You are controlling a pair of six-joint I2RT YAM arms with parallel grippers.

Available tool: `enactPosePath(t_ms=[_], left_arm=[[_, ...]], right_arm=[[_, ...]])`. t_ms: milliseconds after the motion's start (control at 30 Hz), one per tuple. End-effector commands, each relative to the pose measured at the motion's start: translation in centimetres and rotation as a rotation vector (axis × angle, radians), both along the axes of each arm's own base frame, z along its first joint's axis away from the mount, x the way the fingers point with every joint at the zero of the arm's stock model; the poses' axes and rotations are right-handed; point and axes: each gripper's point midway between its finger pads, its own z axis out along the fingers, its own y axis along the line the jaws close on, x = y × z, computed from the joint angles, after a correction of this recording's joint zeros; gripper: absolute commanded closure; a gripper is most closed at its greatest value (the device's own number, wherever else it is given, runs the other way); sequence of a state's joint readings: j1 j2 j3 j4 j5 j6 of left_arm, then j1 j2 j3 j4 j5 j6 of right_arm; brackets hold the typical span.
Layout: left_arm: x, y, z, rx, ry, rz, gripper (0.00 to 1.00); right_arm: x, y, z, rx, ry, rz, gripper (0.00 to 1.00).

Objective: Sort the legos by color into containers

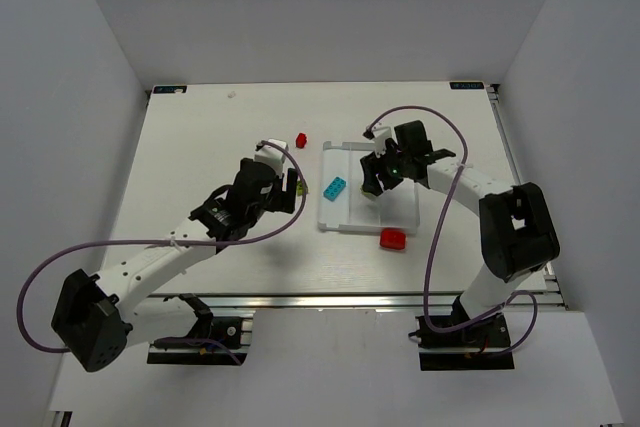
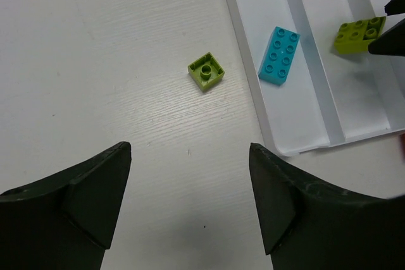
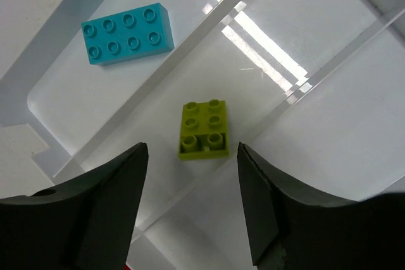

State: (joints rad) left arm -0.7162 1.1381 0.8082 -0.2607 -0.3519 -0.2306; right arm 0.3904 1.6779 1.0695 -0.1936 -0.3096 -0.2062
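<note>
The white tray [image 1: 342,219] has three long compartments. A cyan brick [image 1: 334,188] lies in its left compartment, also in the left wrist view [image 2: 280,55] and the right wrist view [image 3: 127,33]. A lime brick [image 3: 204,129] lies in the middle compartment, just ahead of my open, empty right gripper [image 3: 193,200], which hovers over the tray [image 1: 376,183]. A small lime brick [image 2: 205,71] lies on the table left of the tray, ahead of my open, empty left gripper [image 2: 190,200]. One red brick [image 1: 301,139] lies behind it, another [image 1: 393,239] in front of the tray.
The white table has raised walls at the left, back and right. Purple cables loop from both arms. The left arm [image 1: 180,252] stretches diagonally across the near left of the table; the right arm [image 1: 470,187] arcs round the tray's right side.
</note>
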Motion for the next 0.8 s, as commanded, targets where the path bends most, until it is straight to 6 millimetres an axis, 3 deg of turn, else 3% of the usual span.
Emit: enactPosePath(t_ms=[0, 100, 233, 267, 333, 367, 400, 467, 533, 567, 600, 633, 667, 700, 733, 767], left_arm=[[0.0, 0.3, 1.2, 0.005, -0.046, -0.013, 0.14], [-0.2, -0.4, 0.3, 0.007, -0.015, -0.045, 0.12], [0.5, -0.7, -0.4, -0.033, 0.027, -0.009, 0.22], [0.6, -1.4, -1.4, -0.036, 0.063, -0.026, 0.31], [1.6, -1.4, -1.5, -0.083, 0.099, 0.023, 0.45], [1.9, -1.9, -1.8, -0.105, 0.125, 0.022, 0.56], [2.4, -2.0, -3.1, -0.101, 0.168, 0.044, 0.61], [3.6, -2.3, -3.3, -0.162, 0.207, 0.092, 0.63], [4.3, -2.9, -5.2, -0.192, 0.284, 0.145, 0.59], [5.3, -3.3, -4.7, -0.220, 0.288, 0.161, 0.53], [5.6, -3.8, -5.0, -0.226, 0.311, 0.169, 0.38], [5.7, -4.0, -6.9, -0.214, 0.371, 0.206, 0.35], [6.0, -4.2, -7.2, -0.215, 0.389, 0.222, 0.32], [7.0, -4.7, -6.6, -0.222, 0.383, 0.234, 0.28], [7.1, -4.7, -8.0, -0.197, 0.423, 0.264, 0.21], [7.4, -4.7, -8.3, -0.189, 0.430, 0.282, 0.20]], right_arm=[[0.7, 0.6, 2.2, 0.031, -0.035, 0.020, 0.33], [0.6, 0.0, 3.3, 0.031, -0.067, 0.014, 0.32], [0.7, -1.3, 5.7, 0.046, -0.137, -0.020, 0.38], [0.5, -1.8, 6.8, 0.054, -0.176, -0.033, 0.44], [0.9, -3.4, 7.7, 0.047, -0.212, -0.091, 0.59], [0.6, -3.8, 8.5, 0.057, -0.236, -0.110, 0.79], [0.6, -4.5, 8.9, 0.064, -0.244, -0.140, 0.88], [0.3, -5.9, 9.7, 0.071, -0.266, -0.185, 1.00], [0.0, -7.1, 9.9, 0.084, -0.253, -0.223, 1.00], [-0.4, -7.2, 10.2, 0.103, -0.252, -0.223, 1.00], [-0.7, -7.7, 9.9, 0.114, -0.234, -0.235, 1.00], [-1.1, -7.9, 9.9, 0.146, -0.212, -0.236, 0.94], [-1.5, -7.8, 10.3, 0.167, -0.218, -0.229, 0.81], [-1.7, -8.2, 10.1, 0.178, -0.213, -0.237, 0.76], [-1.9, -8.3, 10.5, 0.206, -0.220, -0.236, 0.70], [-1.9, -8.7, 11.1, 0.223, -0.239, -0.247, 0.66]])
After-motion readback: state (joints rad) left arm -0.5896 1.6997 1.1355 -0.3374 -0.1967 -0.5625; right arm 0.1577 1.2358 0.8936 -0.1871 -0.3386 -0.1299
